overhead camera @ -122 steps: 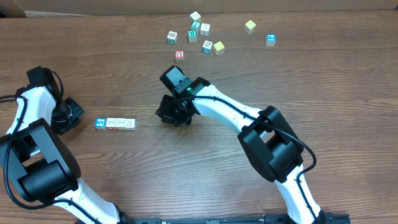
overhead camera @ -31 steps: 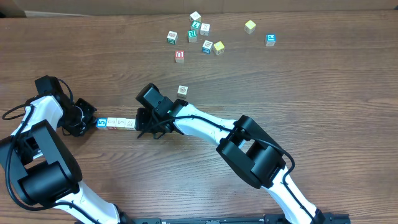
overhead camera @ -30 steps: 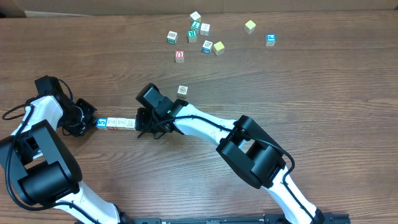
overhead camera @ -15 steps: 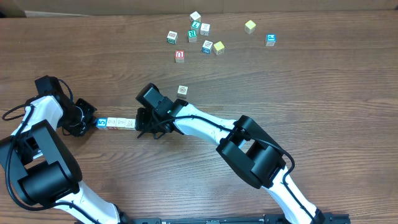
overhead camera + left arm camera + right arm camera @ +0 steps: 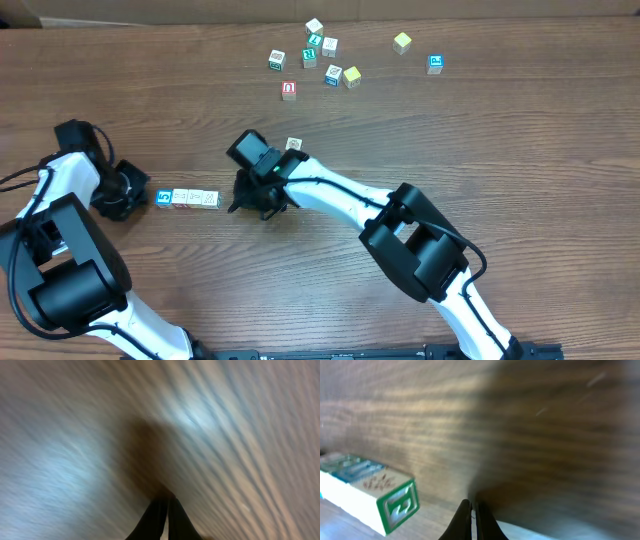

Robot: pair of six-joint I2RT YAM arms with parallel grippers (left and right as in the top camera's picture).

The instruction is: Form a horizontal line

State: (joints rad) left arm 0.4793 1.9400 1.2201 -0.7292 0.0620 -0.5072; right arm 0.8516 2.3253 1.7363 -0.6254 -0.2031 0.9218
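Overhead, the row (image 5: 186, 198) of four touching cubes lay on the worktop (image 5: 500, 150) between the arms. The left jaws and right jaws, both pressed together, stood just off its ends, apparently for nudging, not gripping. Left wrist: blurred wood only. Right wrist: the row (image 5: 367, 490) lay near the closed tips.

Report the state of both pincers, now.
Left pincer: closed, holding nothing.
Right pincer: closed, holding nothing.

the left tool (image 5: 138, 195) has drawn back leftward from the blue end of the horizontal line (image 5: 187, 198), and the right tool (image 5: 240, 205) has backed off rightward from its other end.
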